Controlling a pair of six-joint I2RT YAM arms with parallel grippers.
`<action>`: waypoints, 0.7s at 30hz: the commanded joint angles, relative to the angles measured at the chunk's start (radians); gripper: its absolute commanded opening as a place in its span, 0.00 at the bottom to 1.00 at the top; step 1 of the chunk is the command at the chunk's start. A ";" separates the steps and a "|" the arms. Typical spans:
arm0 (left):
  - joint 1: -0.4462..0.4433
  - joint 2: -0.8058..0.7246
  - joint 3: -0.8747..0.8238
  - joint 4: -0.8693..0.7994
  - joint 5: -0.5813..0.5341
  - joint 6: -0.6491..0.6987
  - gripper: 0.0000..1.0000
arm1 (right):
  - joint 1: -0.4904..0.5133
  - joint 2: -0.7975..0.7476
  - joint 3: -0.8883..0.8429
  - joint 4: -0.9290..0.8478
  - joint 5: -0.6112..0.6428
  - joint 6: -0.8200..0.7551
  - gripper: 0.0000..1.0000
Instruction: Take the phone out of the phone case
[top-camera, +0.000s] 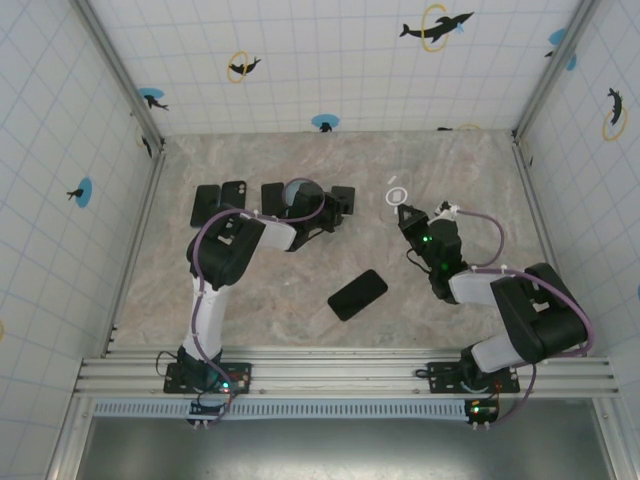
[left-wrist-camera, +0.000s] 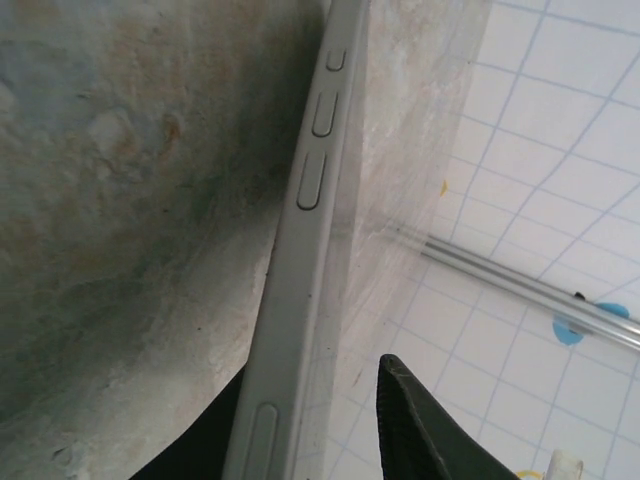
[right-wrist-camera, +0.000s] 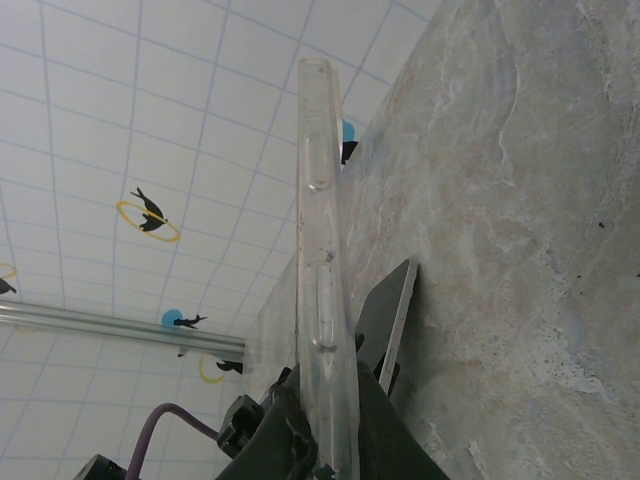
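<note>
My right gripper (top-camera: 408, 218) is shut on the clear phone case (right-wrist-camera: 322, 250), holding it on edge above the table. In the top view the case's white ring (top-camera: 398, 195) shows just beyond the fingers. No phone sits in the case. A phone with a grey side edge and buttons (left-wrist-camera: 305, 230) stands on edge between the jaws of my left gripper (left-wrist-camera: 310, 370). The right finger (left-wrist-camera: 420, 430) is clear of it, and the jaws are open. In the top view that gripper (top-camera: 326, 212) is at the back centre beside a dark phone (top-camera: 343, 200).
A black phone (top-camera: 357, 294) lies flat mid-table between the arms. Three more dark phones (top-camera: 233, 192) lie in a row at the back left. Tiled walls close in the table on three sides, and a metal rail (top-camera: 340, 375) runs along the near edge.
</note>
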 joint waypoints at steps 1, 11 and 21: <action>0.006 -0.027 0.035 -0.048 0.003 0.002 0.35 | -0.008 0.008 -0.015 0.072 -0.006 0.012 0.00; -0.004 -0.111 0.011 -0.208 -0.032 0.007 0.45 | -0.016 0.005 -0.022 0.081 -0.014 0.034 0.00; -0.029 -0.143 -0.020 -0.219 -0.027 -0.038 0.49 | -0.024 -0.001 -0.032 0.090 -0.024 0.054 0.00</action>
